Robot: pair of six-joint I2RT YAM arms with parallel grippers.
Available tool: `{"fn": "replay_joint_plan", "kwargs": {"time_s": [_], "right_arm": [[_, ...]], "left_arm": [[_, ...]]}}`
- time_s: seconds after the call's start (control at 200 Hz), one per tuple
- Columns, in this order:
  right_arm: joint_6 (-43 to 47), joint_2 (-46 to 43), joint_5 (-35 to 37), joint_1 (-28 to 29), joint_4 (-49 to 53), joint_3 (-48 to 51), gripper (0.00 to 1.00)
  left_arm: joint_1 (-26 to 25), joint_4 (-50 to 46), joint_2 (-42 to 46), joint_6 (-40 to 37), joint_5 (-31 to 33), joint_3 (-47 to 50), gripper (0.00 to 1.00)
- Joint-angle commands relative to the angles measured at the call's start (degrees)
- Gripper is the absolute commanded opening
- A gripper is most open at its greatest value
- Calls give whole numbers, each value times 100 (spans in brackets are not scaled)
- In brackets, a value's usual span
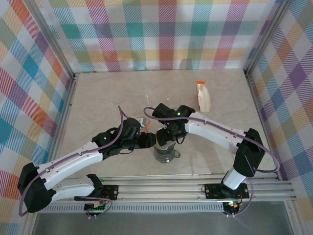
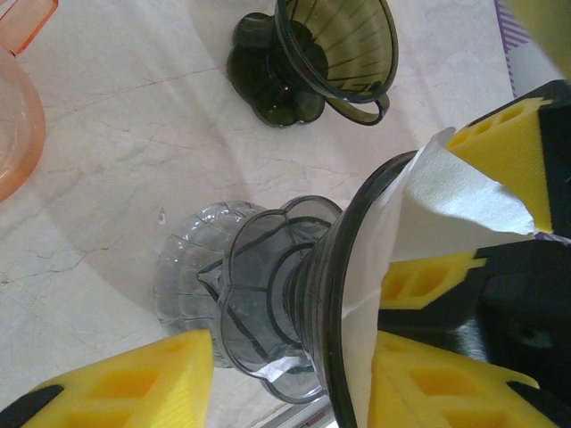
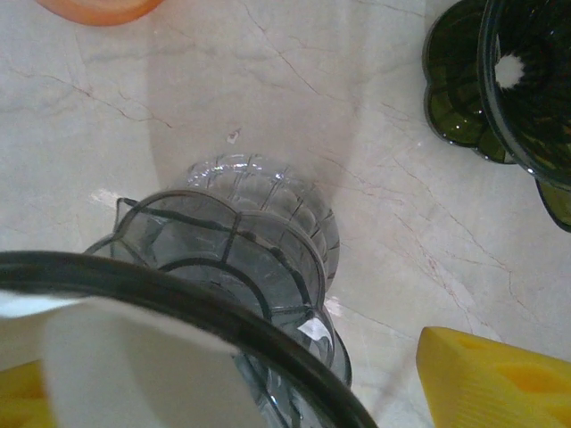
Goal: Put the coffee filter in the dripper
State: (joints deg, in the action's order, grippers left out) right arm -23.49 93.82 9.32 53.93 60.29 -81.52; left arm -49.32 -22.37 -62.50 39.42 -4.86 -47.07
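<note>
Inside the dark rim of the dripper (image 2: 343, 267), near the middle of the table (image 2: 116, 160), your coffee filter (image 2: 446, 201) shows as a white fold against the wall. Your right claw (image 2: 464, 218) is released, its jaws wide on either side of the paper. Your left claw (image 2: 294, 383) is clenched on the dripper. A dark green dripper (image 2: 312, 62) sits well apart.

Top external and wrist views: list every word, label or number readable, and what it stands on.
No text is readable.
Orange tag on the filter pack: too small to read.
White sticker on the grey dripper: blurred.
</note>
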Motion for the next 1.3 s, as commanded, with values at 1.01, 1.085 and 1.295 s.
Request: {"fn": "replay_joint_plan", "kwargs": {"time_s": [1.01, 1.085, 1.295], "right_arm": [[-284, -231, -8, -37, -478, 412, 76], [-312, -403, 6, -37, -457, 366, 76], [-367, -1013, 115, -41, -416, 403, 78]], "left_arm": [[44, 105, -100, 77, -179, 155, 43], [45, 102, -104, 76, -173, 157, 43], [43, 89, -87, 82, -165, 157, 43]]}}
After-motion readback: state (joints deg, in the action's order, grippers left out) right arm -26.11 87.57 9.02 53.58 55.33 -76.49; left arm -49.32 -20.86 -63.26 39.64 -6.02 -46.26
